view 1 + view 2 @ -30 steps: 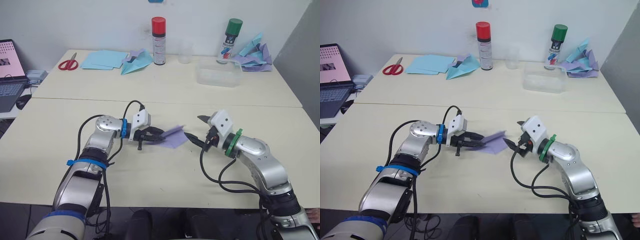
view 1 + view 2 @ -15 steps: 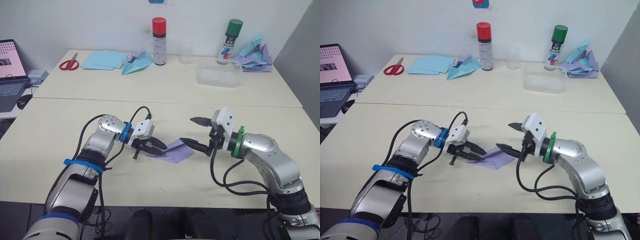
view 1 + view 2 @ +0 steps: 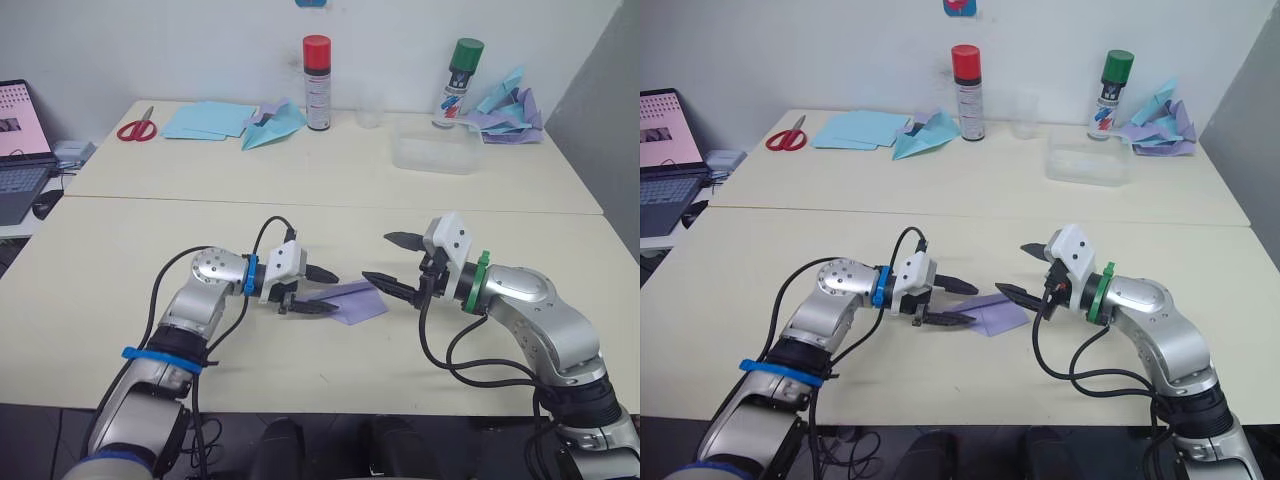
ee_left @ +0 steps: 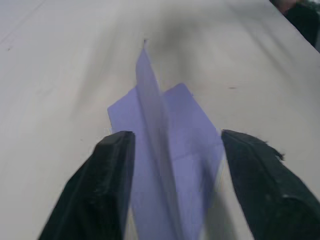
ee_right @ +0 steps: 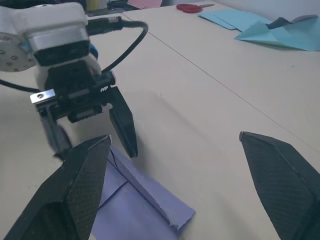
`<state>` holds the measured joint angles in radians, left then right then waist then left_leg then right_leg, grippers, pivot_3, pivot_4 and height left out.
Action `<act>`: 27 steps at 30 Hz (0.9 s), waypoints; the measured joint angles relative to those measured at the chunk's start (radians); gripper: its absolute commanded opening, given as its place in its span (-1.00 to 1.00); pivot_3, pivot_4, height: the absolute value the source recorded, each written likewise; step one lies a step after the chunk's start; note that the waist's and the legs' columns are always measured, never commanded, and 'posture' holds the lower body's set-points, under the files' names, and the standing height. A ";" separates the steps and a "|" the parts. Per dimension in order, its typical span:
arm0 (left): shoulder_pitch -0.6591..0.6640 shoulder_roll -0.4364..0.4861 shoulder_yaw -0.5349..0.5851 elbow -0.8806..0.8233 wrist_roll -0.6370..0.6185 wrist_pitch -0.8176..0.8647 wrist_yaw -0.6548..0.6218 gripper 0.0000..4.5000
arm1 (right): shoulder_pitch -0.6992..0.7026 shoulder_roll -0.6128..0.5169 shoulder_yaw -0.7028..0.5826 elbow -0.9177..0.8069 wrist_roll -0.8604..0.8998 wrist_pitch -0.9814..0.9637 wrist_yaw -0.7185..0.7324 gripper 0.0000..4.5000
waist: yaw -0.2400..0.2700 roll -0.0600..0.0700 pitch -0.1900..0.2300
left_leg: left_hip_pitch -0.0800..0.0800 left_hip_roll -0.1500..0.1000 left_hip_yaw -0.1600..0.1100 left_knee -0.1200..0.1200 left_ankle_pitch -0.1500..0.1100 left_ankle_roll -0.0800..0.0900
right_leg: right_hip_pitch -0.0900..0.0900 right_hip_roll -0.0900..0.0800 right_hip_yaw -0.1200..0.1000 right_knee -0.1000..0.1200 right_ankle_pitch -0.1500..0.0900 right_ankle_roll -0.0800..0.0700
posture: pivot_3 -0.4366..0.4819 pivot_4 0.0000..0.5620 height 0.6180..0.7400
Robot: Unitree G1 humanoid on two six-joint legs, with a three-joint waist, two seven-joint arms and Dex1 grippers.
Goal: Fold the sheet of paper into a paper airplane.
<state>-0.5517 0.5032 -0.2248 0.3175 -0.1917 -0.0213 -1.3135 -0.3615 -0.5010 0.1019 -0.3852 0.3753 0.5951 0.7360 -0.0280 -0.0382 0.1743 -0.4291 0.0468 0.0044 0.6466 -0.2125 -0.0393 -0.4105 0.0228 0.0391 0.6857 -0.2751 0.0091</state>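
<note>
My left gripper has let go since a second ago, when it pinched the paper; its fingers now gape, straddling the folded lavender paper airplane without touching it. My right gripper is spread wide as well, holding nothing, its lower fingertip just beside the plane's edge. The plane, lifted before, now lies flat on the table between my two grippers. Behind: two spray cans, one pair of scissors, one clear tub.

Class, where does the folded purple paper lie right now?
The purple paper lies flat on the near table, between the open left gripper and the open right gripper.
</note>
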 measured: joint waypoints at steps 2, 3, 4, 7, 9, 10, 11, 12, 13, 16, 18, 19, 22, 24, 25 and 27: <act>0.028 -0.001 0.000 -0.041 0.016 0.018 0.060 0.43 | 0.000 0.003 0.002 0.000 -0.001 -0.001 -0.003 0.91 | 0.000 0.000 0.000 | 0.001 0.000 0.000 0.000 0.000 0.000 | 0.000 0.000 0.001 0.002 -0.001 0.001 | -0.05 -0.47 1.00; 0.036 -0.002 0.000 -0.049 0.020 0.022 0.081 0.43 | 0.000 0.004 0.003 0.000 -0.001 -0.001 -0.004 0.91 | 0.000 0.000 0.000 | 0.002 -0.001 0.001 0.000 0.000 0.000 | 0.001 0.000 0.001 0.002 -0.001 0.001 | -0.05 -0.47 1.00; 0.044 -0.003 0.000 -0.058 0.028 0.027 0.103 0.43 | 0.000 0.005 0.006 0.000 -0.001 -0.002 -0.005 0.91 | 0.000 0.000 0.000 | 0.003 -0.001 0.001 0.000 0.000 0.000 | 0.001 0.000 0.001 0.003 -0.001 0.002 | -0.05 -0.47 1.00; 0.057 -0.016 -0.003 -0.065 0.074 0.016 0.178 0.43 | -0.001 0.008 0.013 0.000 -0.002 -0.009 -0.008 0.91 | 0.000 0.000 0.000 | 0.004 -0.001 0.001 0.000 0.000 0.000 | 0.002 0.000 0.001 0.003 -0.001 0.002 | -0.05 -0.47 1.00; 0.073 -0.028 -0.006 -0.067 0.098 0.004 0.220 0.26 | -0.003 0.008 0.018 0.002 -0.003 -0.017 -0.009 0.91 | 0.000 0.000 0.000 | 0.005 -0.001 0.002 0.000 0.000 0.000 | 0.002 0.000 0.002 0.004 -0.001 0.002 | -0.05 -0.47 1.00; 0.085 -0.029 -0.006 -0.074 0.102 -0.001 0.231 0.15 | -0.004 0.009 0.019 0.005 -0.003 -0.019 -0.010 0.91 | 0.000 0.000 0.000 | 0.005 -0.001 0.002 0.000 0.000 0.000 | 0.002 0.000 0.002 0.003 -0.001 0.002 | -0.05 -0.47 1.00; 0.093 -0.029 -0.006 -0.077 0.103 -0.003 0.235 0.03 | -0.005 0.009 0.019 0.009 -0.004 -0.020 -0.010 0.91 | 0.000 0.000 0.000 | 0.006 -0.001 0.002 0.000 0.000 0.000 | 0.003 0.000 0.002 0.004 -0.001 0.002 | -0.05 -0.47 1.00; 0.097 -0.029 -0.006 -0.079 0.104 -0.004 0.236 -0.14 | -0.005 0.009 0.019 0.012 -0.004 -0.020 -0.011 0.91 | 0.000 0.000 0.000 | 0.006 -0.001 0.002 0.000 0.000 0.000 | 0.002 0.000 0.002 0.004 -0.001 0.002 | -0.05 -0.47 1.00; 0.100 -0.028 -0.006 -0.081 0.104 -0.005 0.238 -0.28 | -0.005 0.009 0.019 0.015 -0.004 -0.021 -0.011 0.91 | 0.000 0.000 0.000 | 0.006 -0.001 0.002 0.000 0.000 0.000 | 0.002 0.000 0.002 0.004 -0.001 0.002 | -0.05 -0.47 1.00; 0.104 -0.028 -0.006 -0.082 0.111 -0.010 0.248 -0.73 | -0.005 0.009 0.019 0.018 -0.010 -0.021 -0.018 0.91 | 0.000 0.000 0.000 | 0.006 -0.001 0.003 0.000 0.000 0.000 | 0.003 0.000 0.002 0.004 -0.001 0.002 | -0.05 -0.47 1.00; 0.104 -0.027 -0.006 -0.081 0.117 -0.016 0.253 -0.98 | -0.005 0.009 0.019 0.018 -0.011 -0.021 -0.019 0.91 | 0.000 0.000 0.000 | 0.006 -0.001 0.003 0.000 0.000 0.000 | 0.003 0.000 0.003 0.004 -0.001 0.002 | -0.05 -0.47 1.00; 0.104 -0.027 -0.006 -0.080 0.118 -0.021 0.252 -0.98 | -0.005 0.009 0.019 0.018 -0.011 -0.021 -0.020 0.91 | 0.000 0.000 0.000 | 0.006 -0.001 0.003 0.000 0.000 0.000 | 0.003 0.000 0.003 0.004 -0.001 0.002 | -0.05 -0.47 1.00; 0.095 -0.020 -0.009 -0.067 0.119 -0.055 0.223 -0.98 | -0.005 0.009 0.018 0.018 -0.011 -0.021 -0.020 0.91 | 0.000 0.000 0.000 | 0.006 -0.001 0.003 0.000 0.000 0.000 | 0.003 0.000 0.002 0.004 -0.001 0.002 | -0.05 -0.47 1.00; 0.071 -0.002 -0.021 -0.037 0.112 -0.119 0.153 -0.98 | -0.005 0.008 0.018 0.018 -0.011 -0.021 -0.019 0.91 | 0.000 0.000 0.000 | 0.006 -0.001 0.003 0.000 0.000 0.000 | 0.003 0.000 0.002 0.004 -0.001 0.002 | -0.05 -0.47 1.00; 0.062 0.007 -0.026 -0.025 0.110 -0.149 0.119 -0.98 | -0.005 0.008 0.018 0.018 -0.010 -0.021 -0.018 0.91 | 0.000 0.000 0.000 | 0.006 -0.001 0.004 0.000 0.000 0.000 | 0.003 0.000 0.002 0.004 -0.001 0.001 | -0.05 -0.47 1.00; 0.031 0.021 -0.036 0.018 0.087 -0.216 0.020 -0.98 | -0.004 0.004 0.017 0.018 -0.003 -0.019 -0.012 0.91 | 0.000 0.000 0.000 | 0.006 -0.001 0.004 0.000 0.000 0.000 | 0.003 0.000 0.002 0.004 -0.001 0.001 | -0.05 -0.47 1.00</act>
<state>-0.5203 0.5240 -0.2604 0.3357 -0.1049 -0.2369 -1.2932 -0.3660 -0.4965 0.1185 -0.3667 0.3720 0.5758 0.7243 -0.0279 -0.0382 0.1743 -0.4227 0.0456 0.0085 0.6464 -0.2124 -0.0393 -0.4080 0.0233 0.0416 0.6896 -0.2761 0.0102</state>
